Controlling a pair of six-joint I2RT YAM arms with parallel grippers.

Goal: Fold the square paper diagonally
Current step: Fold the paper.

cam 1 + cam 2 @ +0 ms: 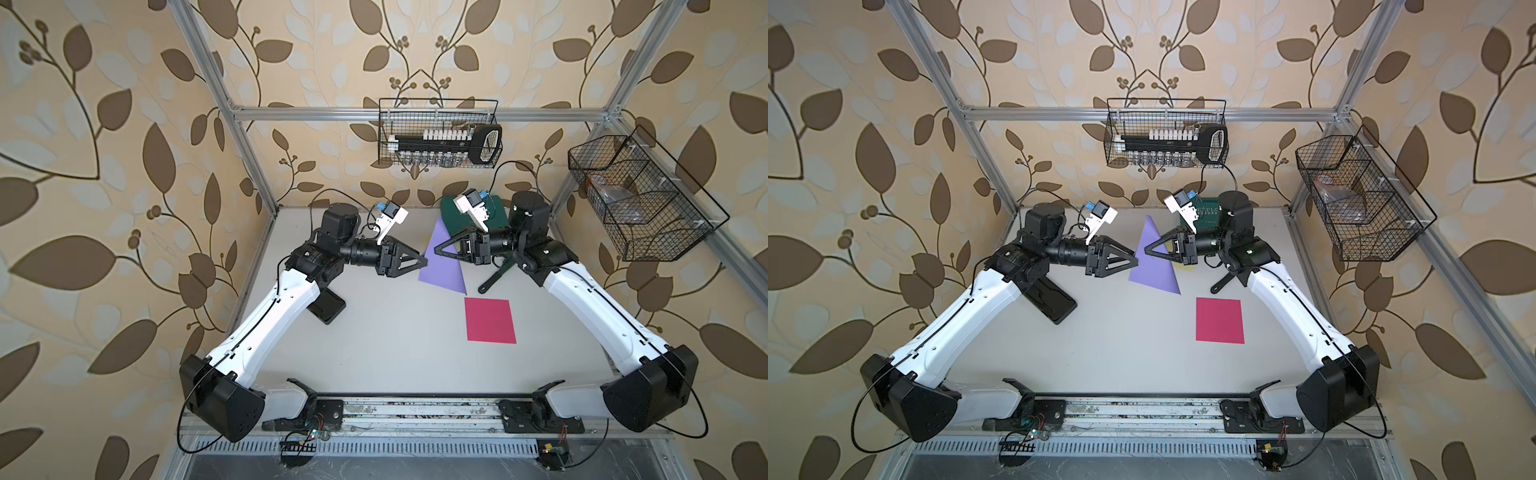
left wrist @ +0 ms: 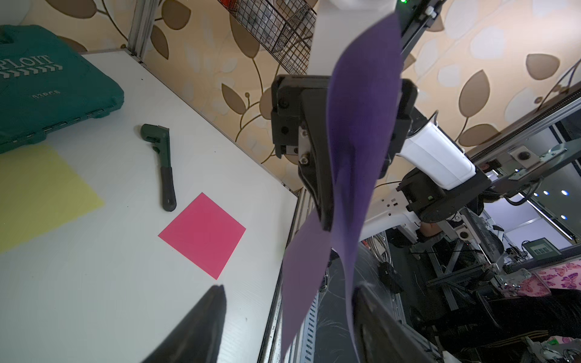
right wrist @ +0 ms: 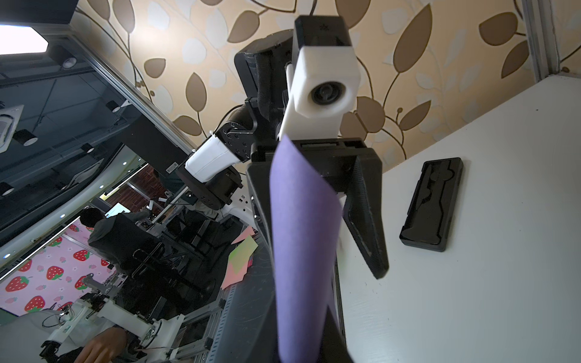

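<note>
The square paper [image 1: 442,270] [image 1: 1154,270] is purple and hangs in the air over the back of the table, bent into a loose curve. My right gripper [image 1: 436,249] [image 1: 1146,250] is shut on it; in the right wrist view the sheet [image 3: 301,235] runs down into the jaws and hides them. My left gripper [image 1: 424,262] [image 1: 1136,262] faces it tip to tip and stands open. In the left wrist view the paper [image 2: 361,125] passes between the left fingers [image 2: 217,314], close to one of them.
A pink square sheet [image 1: 489,320] lies flat on the table in front of the right arm. A yellow sheet [image 2: 37,195], a green tool case [image 2: 47,85] and a green wrench [image 2: 163,163] lie at the back right. A black case [image 1: 328,306] lies under the left arm.
</note>
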